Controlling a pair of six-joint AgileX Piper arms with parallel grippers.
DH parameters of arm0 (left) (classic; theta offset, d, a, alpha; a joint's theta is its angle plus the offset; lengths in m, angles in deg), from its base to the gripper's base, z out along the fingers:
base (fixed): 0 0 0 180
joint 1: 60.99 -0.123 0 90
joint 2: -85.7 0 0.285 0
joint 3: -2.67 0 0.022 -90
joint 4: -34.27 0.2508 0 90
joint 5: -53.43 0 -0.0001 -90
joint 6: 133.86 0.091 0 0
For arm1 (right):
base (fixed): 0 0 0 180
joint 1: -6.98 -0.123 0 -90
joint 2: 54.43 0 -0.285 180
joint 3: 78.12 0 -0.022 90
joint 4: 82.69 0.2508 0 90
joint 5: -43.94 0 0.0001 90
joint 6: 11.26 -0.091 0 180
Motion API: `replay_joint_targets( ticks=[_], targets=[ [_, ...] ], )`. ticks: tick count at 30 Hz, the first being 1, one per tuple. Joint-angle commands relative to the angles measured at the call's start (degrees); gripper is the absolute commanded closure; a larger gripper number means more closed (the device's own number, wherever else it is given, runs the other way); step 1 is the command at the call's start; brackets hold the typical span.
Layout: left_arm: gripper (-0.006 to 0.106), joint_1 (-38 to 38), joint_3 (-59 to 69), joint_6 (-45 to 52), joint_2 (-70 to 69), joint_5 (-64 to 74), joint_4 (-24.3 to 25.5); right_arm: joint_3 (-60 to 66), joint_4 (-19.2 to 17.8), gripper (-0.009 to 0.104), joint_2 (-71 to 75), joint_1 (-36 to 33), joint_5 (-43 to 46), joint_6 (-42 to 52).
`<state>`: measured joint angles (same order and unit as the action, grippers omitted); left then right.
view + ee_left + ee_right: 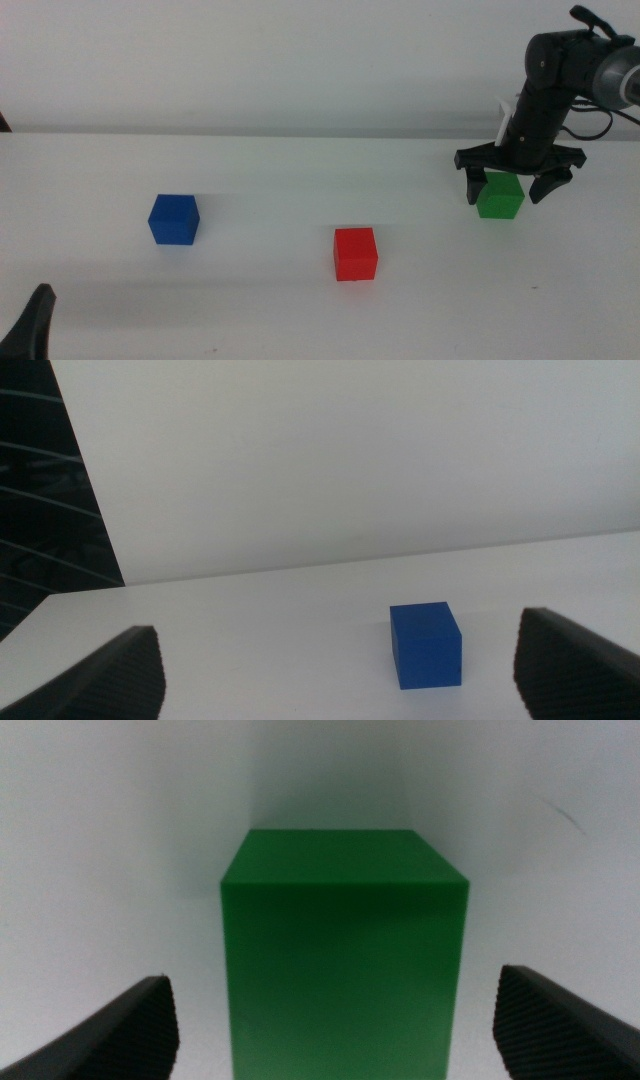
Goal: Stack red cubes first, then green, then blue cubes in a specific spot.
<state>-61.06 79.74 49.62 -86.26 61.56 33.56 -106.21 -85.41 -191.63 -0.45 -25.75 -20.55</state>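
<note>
The green cube (pixel 500 196) rests on the white table at the right. My right gripper (pixel 506 192) hangs over it, open, with one jaw on each side and neither touching; in the right wrist view the green cube (pixel 345 970) fills the gap between the jaws of that gripper (pixel 335 1030). The red cube (pixel 355 253) sits near the table's middle front. The blue cube (pixel 174 219) sits at the left and also shows in the left wrist view (pixel 426 645). My left gripper (pixel 340 675) is open and waits at the bottom left edge (pixel 35 320). No stacking spot is marked.
The white tabletop (pixel 270 190) meets a white back wall. The three cubes stand well apart from each other. A dark area (pixel 40 480) lies beyond the table's left end in the left wrist view.
</note>
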Motion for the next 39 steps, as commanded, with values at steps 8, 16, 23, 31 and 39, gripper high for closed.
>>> replay_joint_targets(
  ticks=[8,16,23,31,39],
  targets=[
    [0.007,0.14,2.37,-0.25,-2.39,-0.96,-0.12,0.02,-2.51,0.023,-1.64,-0.01,2.04,0.30],
    [0.007,0.14,2.37,-0.25,-2.39,-0.96,-0.12,0.02,-2.85,0.047,-2.78,-0.01,6.39,-0.72],
    [0.007,0.14,2.37,-0.25,-2.39,-0.96,-0.12,-0.11,-3.18,0.082,4.21,-4.05,3.83,-6.26],
    [0.007,0.14,2.37,-0.25,-2.39,-0.96,-0.12,0.00,-7.06,0.082,9.89,-22.37,-2.09,-20.85],
    [0.007,0.14,2.37,-0.25,-2.39,-0.96,-0.12,0.00,-7.19,0.082,9.43,-31.54,-0.85,-27.87]
  ],
)
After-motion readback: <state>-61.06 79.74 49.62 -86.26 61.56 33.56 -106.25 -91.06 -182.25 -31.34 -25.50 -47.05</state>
